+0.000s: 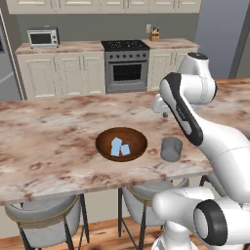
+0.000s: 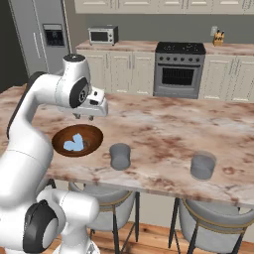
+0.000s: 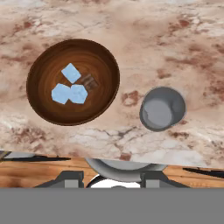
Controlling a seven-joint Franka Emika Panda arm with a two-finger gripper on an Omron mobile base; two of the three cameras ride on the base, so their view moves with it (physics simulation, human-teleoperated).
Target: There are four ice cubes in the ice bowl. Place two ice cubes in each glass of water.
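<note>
The ice bowl (image 1: 100, 146) (image 2: 57, 142) (image 3: 101, 65) stands on the marble island. Four ice cubes (image 1: 119, 147) (image 2: 75, 144) (image 3: 70, 91) lie close together in it. One glass of water (image 1: 171, 149) (image 2: 119, 156) (image 3: 162, 109) stands just right of the bowl, and a second glass (image 2: 203, 166) stands farther right near the front edge. I see no cube in either glass. My gripper (image 2: 86, 118) (image 3: 112, 179) hangs well above the counter, over the bowl's far side, pointing down. Its fingertips (image 3: 70, 178) stand a little apart and are cut off at the bottom of the hand view, with nothing between them.
Grey stools (image 1: 46, 215) (image 2: 213, 223) are tucked under the island's near edge. A stove (image 1: 126, 68) and a microwave (image 1: 43, 37) stand at the back wall, far from the arm. Bare marble (image 2: 163, 129) lies behind the glasses.
</note>
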